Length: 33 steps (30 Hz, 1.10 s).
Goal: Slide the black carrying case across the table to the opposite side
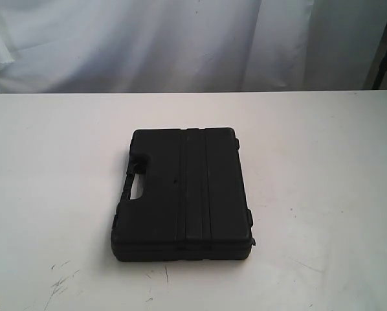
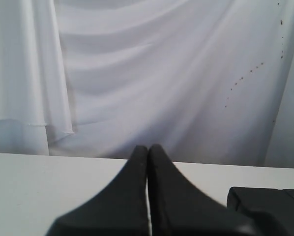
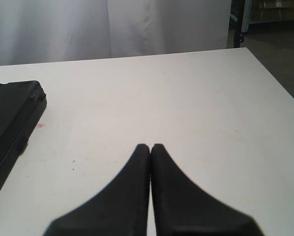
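Shut black case (image 1: pixel 184 194) flat on the table (image 1: pixel 323 162), seen whole only in exterior view, wrist views show left gripper (image 2: pixel 148 147), right gripper (image 3: pixel 150 146), both pinched together, empty

White curtain (image 1: pixel 180 39) hangs behind, creased, with small dark specks (image 2: pixel 243 78) in the left wrist view. Dark stand (image 1: pixel 384 61) at exterior right edge. Dark floor (image 3: pixel 279 64) and metal frame (image 3: pixel 240 22) in the right wrist view.

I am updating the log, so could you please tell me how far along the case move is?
Nothing looks done: the case lies flat near the middle of the table. Nothing is in hand: the left pincer and right pincer are shut, empty and off it. The whole slide is left.
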{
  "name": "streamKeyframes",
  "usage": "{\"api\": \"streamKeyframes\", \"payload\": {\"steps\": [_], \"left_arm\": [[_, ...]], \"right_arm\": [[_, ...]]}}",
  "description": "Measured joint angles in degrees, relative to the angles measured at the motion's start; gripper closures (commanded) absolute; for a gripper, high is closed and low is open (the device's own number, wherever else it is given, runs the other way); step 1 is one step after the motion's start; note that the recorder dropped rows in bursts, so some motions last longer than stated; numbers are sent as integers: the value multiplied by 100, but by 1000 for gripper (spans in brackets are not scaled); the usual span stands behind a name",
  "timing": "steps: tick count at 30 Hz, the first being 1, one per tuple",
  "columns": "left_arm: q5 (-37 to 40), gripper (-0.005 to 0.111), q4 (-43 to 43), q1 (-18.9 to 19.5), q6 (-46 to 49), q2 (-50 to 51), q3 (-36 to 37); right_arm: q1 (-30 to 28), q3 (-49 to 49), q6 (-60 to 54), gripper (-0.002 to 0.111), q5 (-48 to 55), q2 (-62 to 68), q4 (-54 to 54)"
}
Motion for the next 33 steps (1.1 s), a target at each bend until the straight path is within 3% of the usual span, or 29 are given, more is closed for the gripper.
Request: {"api": "streamKeyframes", "payload": {"steps": [10,16,26,33], "left_arm": [[-312,107,-95,0,-582,0,-42],[385,107,-131,0,-768,204,-1016],[2042,107,-211,0,-902,2272,-3018],[2805,107,-262,0,-902,3501,-3529]], "right_arm": [[0,0,0,108,0,0,0],[0,0,0,108,0,0,0],[0,0,0,108,0,0,0],[0,0,0,108,0,0,0]]}}
